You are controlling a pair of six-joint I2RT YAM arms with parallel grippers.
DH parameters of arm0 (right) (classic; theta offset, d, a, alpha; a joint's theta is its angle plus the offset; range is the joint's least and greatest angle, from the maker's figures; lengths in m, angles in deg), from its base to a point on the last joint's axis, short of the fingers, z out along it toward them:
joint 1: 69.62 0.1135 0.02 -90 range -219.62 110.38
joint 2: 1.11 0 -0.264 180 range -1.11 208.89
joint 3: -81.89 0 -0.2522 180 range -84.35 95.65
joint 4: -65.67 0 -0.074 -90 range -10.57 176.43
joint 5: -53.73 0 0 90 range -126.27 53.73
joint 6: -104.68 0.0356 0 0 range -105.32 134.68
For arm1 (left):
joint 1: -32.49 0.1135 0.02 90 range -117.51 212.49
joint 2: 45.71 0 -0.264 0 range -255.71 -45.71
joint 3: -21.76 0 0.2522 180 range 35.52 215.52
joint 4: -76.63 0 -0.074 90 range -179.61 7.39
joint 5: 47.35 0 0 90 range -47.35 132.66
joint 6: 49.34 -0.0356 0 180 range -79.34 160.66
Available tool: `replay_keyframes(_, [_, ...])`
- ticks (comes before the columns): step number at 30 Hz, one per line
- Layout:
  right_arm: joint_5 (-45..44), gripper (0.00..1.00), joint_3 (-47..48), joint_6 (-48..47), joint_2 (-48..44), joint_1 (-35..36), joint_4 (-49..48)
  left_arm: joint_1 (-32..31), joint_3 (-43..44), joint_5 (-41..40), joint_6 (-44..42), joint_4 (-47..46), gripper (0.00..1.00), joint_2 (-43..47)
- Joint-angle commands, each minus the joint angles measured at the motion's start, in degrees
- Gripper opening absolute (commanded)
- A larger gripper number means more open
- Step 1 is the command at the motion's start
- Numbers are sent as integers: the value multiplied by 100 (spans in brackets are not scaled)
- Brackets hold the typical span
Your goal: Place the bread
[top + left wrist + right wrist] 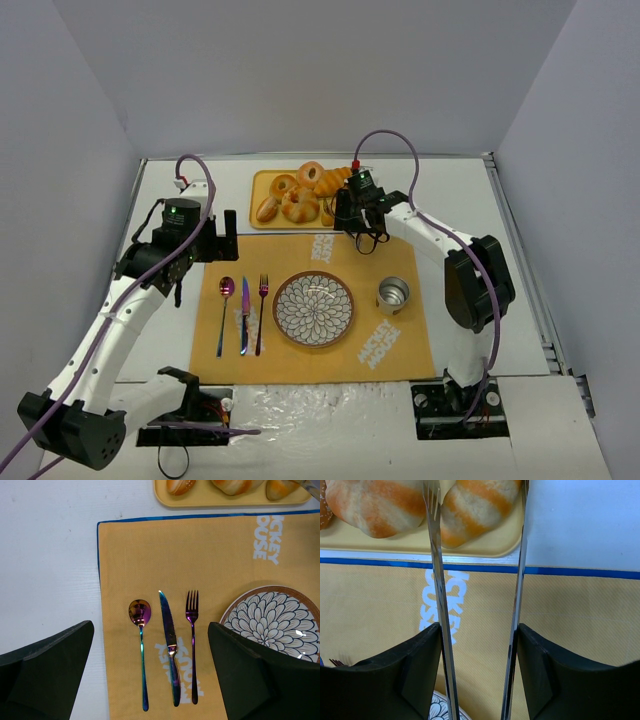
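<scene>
DESK, FAR EDGE: Your right jaws, partly closed, clamp steel tongs (434,580), whose parted tips flank the bread (480,510) at the near right corner of the yellow tray (485,547). Its long axis slants across the tongs. A bigger roll (375,505) crowds the left tip. The plate (313,309) waits mid-placemat (300,365). Your left jaws, wide and empty, hover over the cutlery (170,645), well apart.

Tongs (436,570): clamped in right gripper (479,630), arms running to twelve o'clock.
Bread (475,505): between the tips, on tray (420,545).
</scene>
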State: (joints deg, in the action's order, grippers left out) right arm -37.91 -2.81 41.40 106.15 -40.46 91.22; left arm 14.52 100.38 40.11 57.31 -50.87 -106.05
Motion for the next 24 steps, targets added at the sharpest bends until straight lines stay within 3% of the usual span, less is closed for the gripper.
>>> replay_keyframes(1, [-73, 54, 171, -44, -138, -34, -142, -22, 106, 12, -3, -192, 96, 9])
replay_keyframes(6, [-45, 49, 162, -45, -188, -41, -142, -22, 106, 16, -3, -192, 96, 4])
replay_keyframes(10, [-20, 39, 178, -54, -188, -35, -142, -22, 106, 9, -3, -192, 96, 4])
replay_keyframes(18, [12, 1, 129, -73, -392, -43, -104, -22, 100, 0, 6, -192, 96, 10])
replay_keyframes(24, [-78, 0, 184, -104, -799, -43, 63, -22, 106, -8, 6, -192, 96, 4])
